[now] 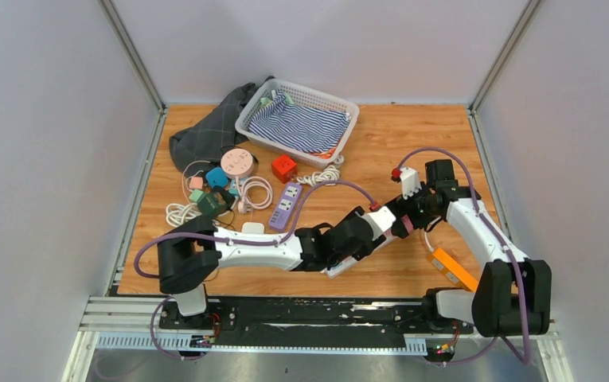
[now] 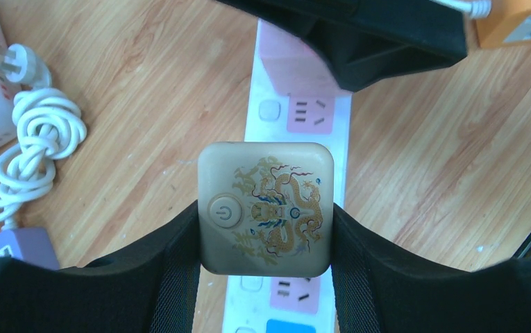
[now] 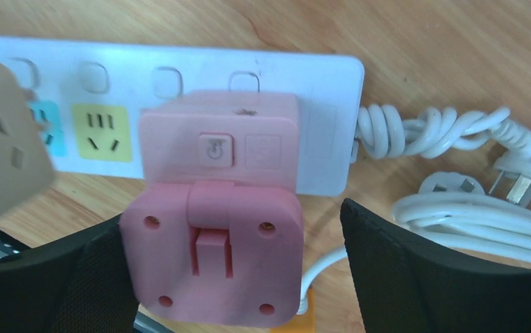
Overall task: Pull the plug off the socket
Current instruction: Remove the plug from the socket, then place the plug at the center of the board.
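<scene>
Mid-table, under both wrists: white power strip [image 2: 259,76], lying flat, long axis diagonal in the top view, from near-left to far-right. Cable end toward the right arm's side, with a coiled cord just beside it.

Held above the strip: beige plug [image 2: 266,207], square block, dragon print and power button facing straight up. Clamped by left gripper [image 2: 266,236], fingers [image 2: 172,263] pressed on two opposite sides.

Further along the same strip: pink plug [image 3: 219,149], also upright, screw-hole face up. Straddled by right gripper [image 3: 231,257], spread wide; one finger at the plug's edge, the other finger [image 3: 401,270] well apart from it.

Surface: wooden table [image 1: 412,143], light orange grain. Plain grey walls [image 1: 46,119] on three sides.

Far side: white basket [image 1: 341,107] with striped cloth inside. Left of centre: purple strip [image 1: 285,205] and a clutter of small adapters and white cable [image 2: 37,146]. Near right arm: orange socket [image 1: 454,269].
</scene>
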You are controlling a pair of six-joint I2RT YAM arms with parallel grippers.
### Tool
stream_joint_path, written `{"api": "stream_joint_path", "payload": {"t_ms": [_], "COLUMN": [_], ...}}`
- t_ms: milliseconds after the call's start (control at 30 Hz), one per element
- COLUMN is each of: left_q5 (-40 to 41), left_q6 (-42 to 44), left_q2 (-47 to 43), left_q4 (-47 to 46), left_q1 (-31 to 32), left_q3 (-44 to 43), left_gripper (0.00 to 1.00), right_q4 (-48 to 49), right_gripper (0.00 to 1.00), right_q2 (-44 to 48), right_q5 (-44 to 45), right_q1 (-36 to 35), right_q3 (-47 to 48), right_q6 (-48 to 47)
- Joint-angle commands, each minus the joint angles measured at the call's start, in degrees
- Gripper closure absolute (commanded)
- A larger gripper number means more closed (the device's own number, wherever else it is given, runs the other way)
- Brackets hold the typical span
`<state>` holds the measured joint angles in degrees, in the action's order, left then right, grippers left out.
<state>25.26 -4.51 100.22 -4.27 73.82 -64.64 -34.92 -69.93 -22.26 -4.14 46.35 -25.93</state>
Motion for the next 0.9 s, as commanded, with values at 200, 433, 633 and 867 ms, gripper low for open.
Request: {"api": "stream_joint_path", "payload": {"t_ms": [200,433,633,867], "left_q5": [-2.39,-3.98,-9.65,-9.91], "left_q6": [-1.63,-3.40,-10.09,-17.21], "left_q2": [-12.54,-20.26,-28.93,-36.50], "left_q4": [-1.55,-1.53,-1.68,-1.88], "left_q1": [-2.11,-5.97,-16.59,-29.12], "left_q3": [8.27,14.88,20.78,24.05], "left_gripper": [1.00,1.00,1.00,1.00], "right_q4": [-3.84,-4.72,-6.76,-5.77], "right_gripper": [0.00,0.00,0.00,0.00], "right_q2": [2.27,6.86,14.75,23.03], "right_q5": [5.55,1.43,-4.91,-3.89], "right_q1": [0.45,0.42,0.45,0.66], "right_q3": [-0.52,0.25,0.38,-0.83], "right_q6": [-1.27,-1.75,-4.43,-5.55]}}
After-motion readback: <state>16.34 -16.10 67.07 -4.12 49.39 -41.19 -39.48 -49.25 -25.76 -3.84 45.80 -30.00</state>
